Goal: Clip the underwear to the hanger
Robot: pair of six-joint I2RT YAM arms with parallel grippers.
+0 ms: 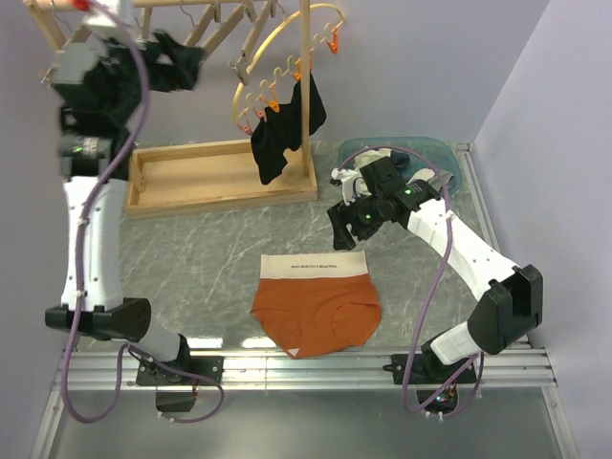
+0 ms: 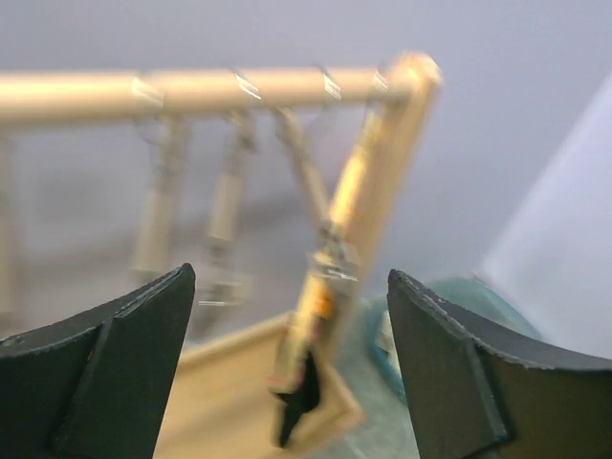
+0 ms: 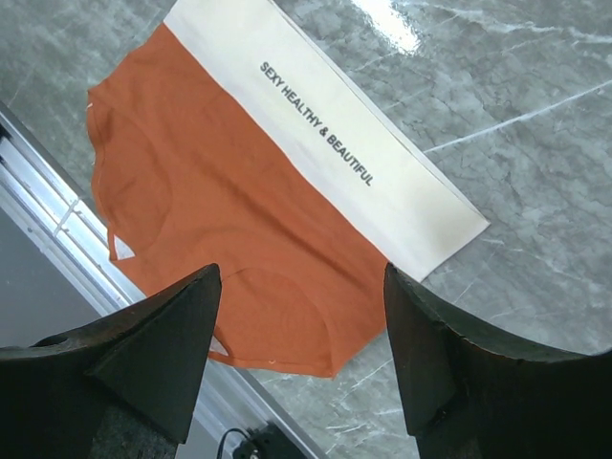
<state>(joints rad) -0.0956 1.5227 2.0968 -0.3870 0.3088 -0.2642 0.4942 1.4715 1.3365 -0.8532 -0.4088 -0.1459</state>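
Note:
The underwear [image 1: 316, 308], rust-orange briefs with an off-white printed waistband, lies flat at the table's near middle. It also shows in the right wrist view [image 3: 239, 220], below and ahead of the fingers. My right gripper [image 1: 344, 226] hovers open and empty just behind the waistband, near its right end; the right wrist view [image 3: 301, 368] shows its jaws wide apart. My left gripper [image 1: 179, 59] is raised high at the far left beside the wooden hangers [image 1: 212, 24] on the rack rail. In the blurred left wrist view [image 2: 292, 368] it is open and empty, with the hangers [image 2: 229, 196] ahead of it.
A yellow hoop with orange pegs [image 1: 287, 67] holds a black garment [image 1: 285, 134] on the rack post. The rack's wooden tray base [image 1: 220, 177] sits at the back left. A teal basin of clothes [image 1: 430, 153] stands at the back right. A metal rail [image 1: 316, 368] runs along the near edge.

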